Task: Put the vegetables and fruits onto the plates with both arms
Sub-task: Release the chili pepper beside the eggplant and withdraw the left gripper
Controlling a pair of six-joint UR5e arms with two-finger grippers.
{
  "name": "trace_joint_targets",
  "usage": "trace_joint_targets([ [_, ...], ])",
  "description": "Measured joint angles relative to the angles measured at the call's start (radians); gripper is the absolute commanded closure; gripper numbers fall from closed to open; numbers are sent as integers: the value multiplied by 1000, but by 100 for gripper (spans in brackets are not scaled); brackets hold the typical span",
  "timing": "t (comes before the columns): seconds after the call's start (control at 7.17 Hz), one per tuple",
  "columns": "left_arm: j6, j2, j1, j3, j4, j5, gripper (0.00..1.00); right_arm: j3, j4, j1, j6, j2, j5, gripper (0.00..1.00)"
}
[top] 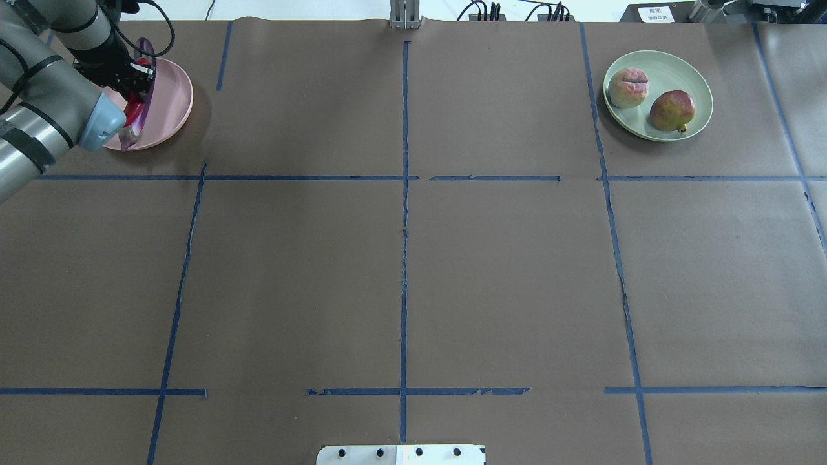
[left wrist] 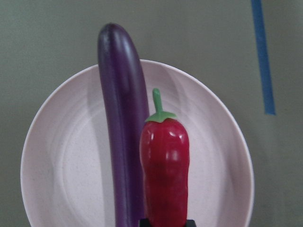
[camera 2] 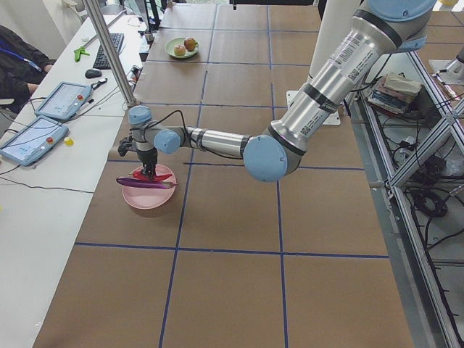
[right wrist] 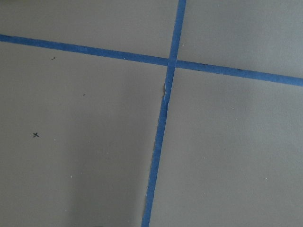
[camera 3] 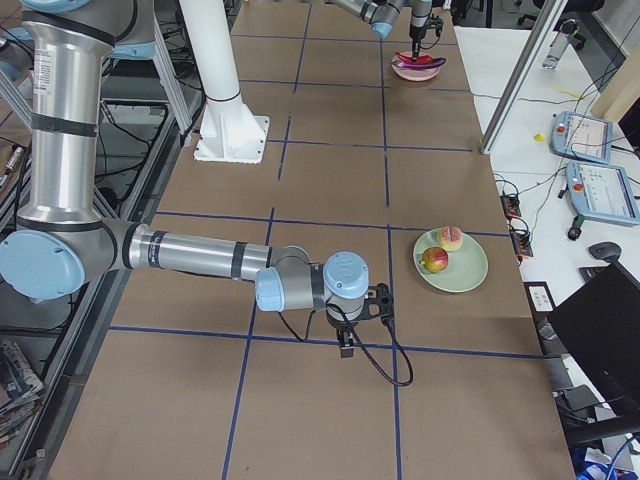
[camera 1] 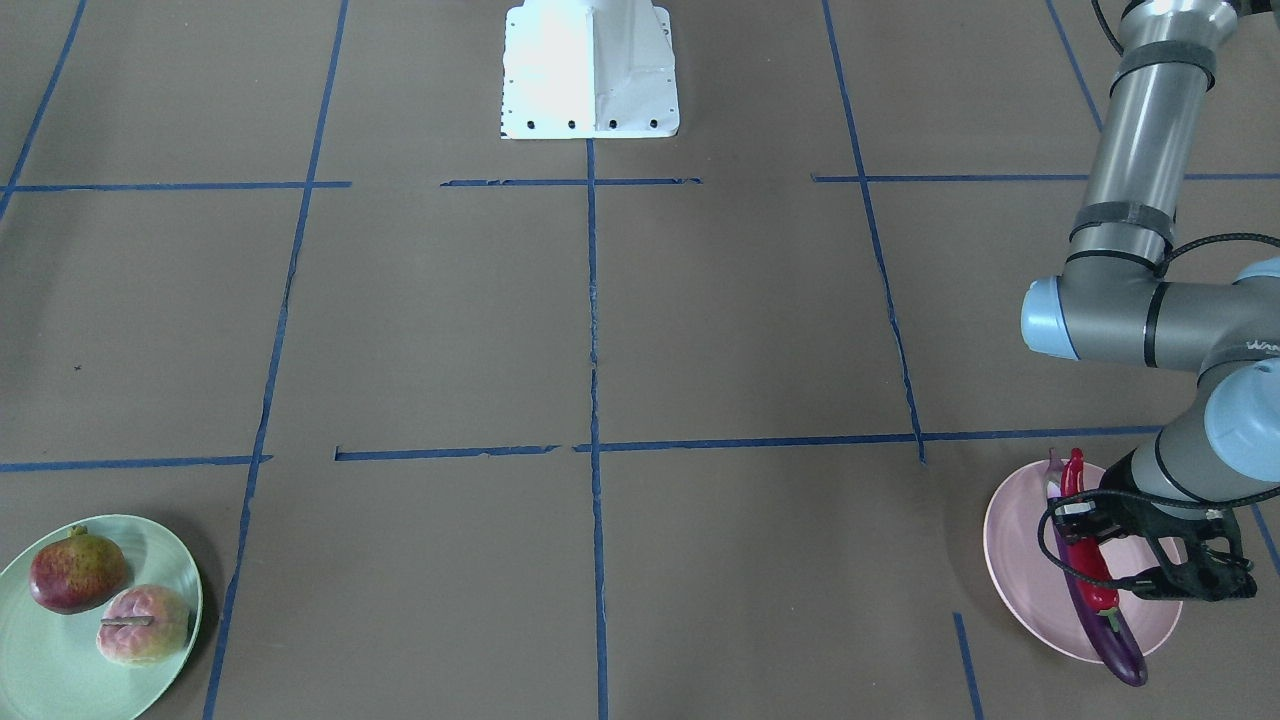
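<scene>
My left gripper [camera 1: 1095, 540] is over the pale pink plate [camera 1: 1030, 590] and is opening around the red chili pepper [camera 1: 1097, 578]. In the left wrist view the chili [left wrist: 164, 170] stands out from the jaws, close above the plate [left wrist: 61, 156]. The purple eggplant [camera 1: 1112, 640] lies across this plate, one end over the rim, right beside the chili. The pomegranate [camera 1: 77, 570] and the peach-like fruit [camera 1: 143, 625] rest on the mint green plate [camera 1: 60, 685]. My right gripper [camera 3: 345, 345] hangs low over bare table away from that plate; I cannot tell if it is open.
The white robot base [camera 1: 590, 70] stands at the table's middle edge. Blue tape lines [right wrist: 161, 127] cross the brown table cover. Tablets and an operator [camera 2: 18, 58] are beside the table, off its far side.
</scene>
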Motion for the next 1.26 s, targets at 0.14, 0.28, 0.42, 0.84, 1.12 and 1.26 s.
trace_joint_targets([
  [0.14, 2, -4, -5, 4, -8, -11, 0, 1, 0, 0, 1, 2, 1, 0],
  [0.28, 6, -3, -22, -3, -8, -50, 0, 2, 0, 0, 2, 4, 1, 0],
  [0.42, 17, 7, -50, -20, -6, -110, 0, 2, 0, 0, 2, 6, 2, 0],
  [0.84, 122, 139, -137, -172, 3, -219, 0, 2, -4, 1, 5, 12, -1, 0],
  [1.12, 323, 233, -192, -296, 133, -231, 0, 3, -9, 4, 5, 17, -1, 0],
  [1.26, 445, 281, -237, -375, 252, -228, 0, 4, -10, 6, 5, 18, -1, 0],
])
